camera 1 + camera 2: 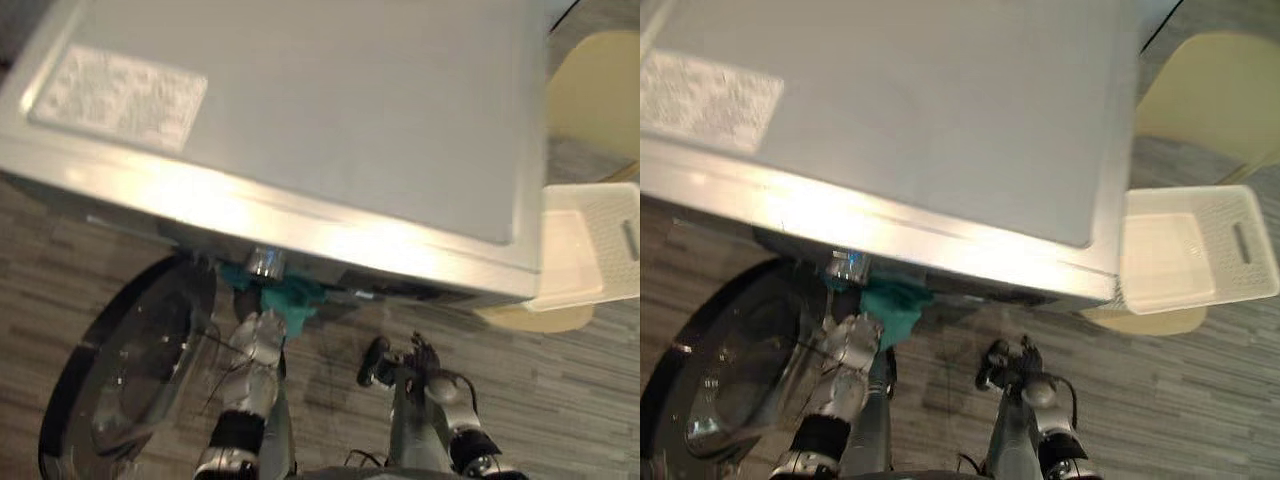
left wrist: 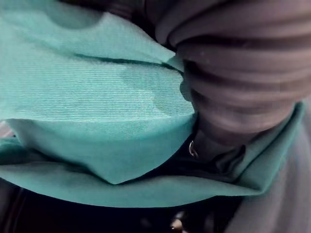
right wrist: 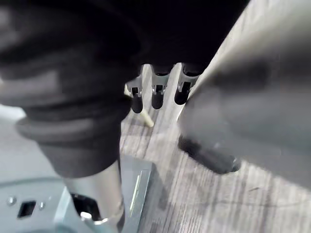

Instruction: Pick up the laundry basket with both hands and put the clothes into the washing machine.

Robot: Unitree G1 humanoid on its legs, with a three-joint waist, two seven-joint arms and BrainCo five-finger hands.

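The teal cloth (image 1: 285, 295) hangs at the washer's (image 1: 300, 120) mouth, just under the front edge. It could slip out & drop on the floor (image 1: 560, 400), bc it doesn't look pushed deep in yet. Left hand (image 1: 258, 338) touches it; the fingers grip it. Right hand (image 1: 418, 364) hangs loose w/ nothing in it. The white basket (image 1: 1195, 250) sits just beside the washer's right side & looks empty.
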